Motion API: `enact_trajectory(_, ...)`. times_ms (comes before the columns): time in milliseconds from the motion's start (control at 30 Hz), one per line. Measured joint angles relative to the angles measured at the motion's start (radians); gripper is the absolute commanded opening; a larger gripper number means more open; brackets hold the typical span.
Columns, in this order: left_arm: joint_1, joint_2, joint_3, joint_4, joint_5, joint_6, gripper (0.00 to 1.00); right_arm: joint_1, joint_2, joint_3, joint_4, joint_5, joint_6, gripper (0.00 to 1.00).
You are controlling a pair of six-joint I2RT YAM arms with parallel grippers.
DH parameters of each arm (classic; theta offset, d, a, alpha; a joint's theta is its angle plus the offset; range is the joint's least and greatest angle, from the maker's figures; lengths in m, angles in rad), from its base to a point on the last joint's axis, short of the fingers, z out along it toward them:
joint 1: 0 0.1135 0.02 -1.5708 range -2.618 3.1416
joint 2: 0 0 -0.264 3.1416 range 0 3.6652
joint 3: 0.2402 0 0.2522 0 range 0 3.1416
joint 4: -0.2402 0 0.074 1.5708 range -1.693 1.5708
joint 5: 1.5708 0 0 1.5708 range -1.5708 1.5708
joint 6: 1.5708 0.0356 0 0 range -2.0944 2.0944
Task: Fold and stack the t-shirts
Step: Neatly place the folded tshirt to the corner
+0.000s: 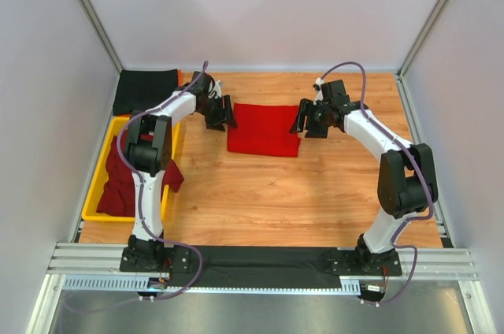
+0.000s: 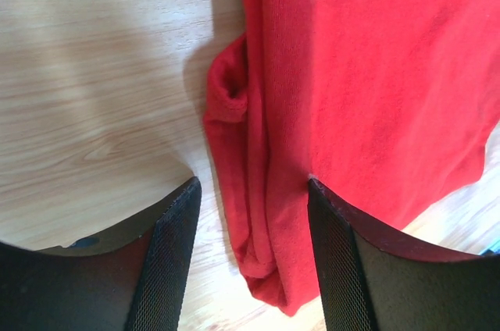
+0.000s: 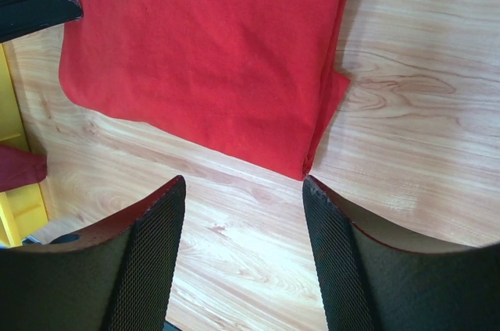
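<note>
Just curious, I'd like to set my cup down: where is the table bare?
Bare wood: the strip between the folded bright red cloth t-shirt and the arm bases, and the far right corner. Crowded: left side, yellow plastic tray, black t-shirt.

This looks like a robot lab cell. Plain white walls [image 1: 260, 11] and an aluminium frame [image 1: 79, 259] enclose the wooden table [image 1: 268, 192].

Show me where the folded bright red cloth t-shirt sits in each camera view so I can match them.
Top external: the folded bright red cloth t-shirt lies mid-table, in the far half.
Left wrist: it fills the right side, its bunched edge running down the middle.
Right wrist: it covers the upper left and centre, one corner pointing down.
Shared landmark: the light wooden tabletop bordering the cloth in all three.
</note>
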Motion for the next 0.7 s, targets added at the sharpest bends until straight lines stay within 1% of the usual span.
enact_trajectory(100, 0.000, 0.001, -0.003, 0.004, 0.006, -0.002, 0.63, 0.003, 0.000, 0.000, 0.000, 0.000, 0.000, 0.63)
enact_trajectory(233, 0.002, -0.028, -0.074, 0.072, 0.022, -0.019, 0.60, 0.005, 0.000, 0.000, 0.000, 0.000, 0.000, 0.63)
enact_trajectory(300, 0.000, -0.048, -0.114, 0.091, 0.028, -0.032, 0.56, 0.005, 0.000, 0.000, 0.000, 0.000, 0.000, 0.63)
enact_trajectory(467, -0.014, -0.050, -0.116, 0.080, 0.018, -0.039, 0.50, 0.006, -0.013, 0.000, -0.001, 0.000, 0.002, 0.63)
enact_trajectory(567, -0.031, -0.045, -0.106, 0.064, -0.009, -0.040, 0.38, 0.006, -0.033, 0.000, -0.001, 0.000, 0.002, 0.63)
enact_trajectory(600, -0.035, -0.045, -0.106, 0.061, -0.015, -0.043, 0.27, 0.006, -0.039, 0.000, 0.000, 0.000, 0.002, 0.63)
enact_trajectory(633, -0.040, -0.045, -0.106, 0.057, -0.023, -0.046, 0.19, 0.006, -0.045, -0.001, 0.000, 0.001, 0.001, 0.63)
enact_trajectory(667, -0.043, -0.044, -0.106, 0.050, -0.037, -0.046, 0.06, 0.006, -0.051, -0.002, 0.000, 0.002, 0.001, 0.63)
enact_trajectory(700, -0.046, -0.042, -0.103, 0.040, -0.051, -0.048, 0.02, 0.006, -0.056, -0.005, 0.000, 0.003, 0.001, 0.63)
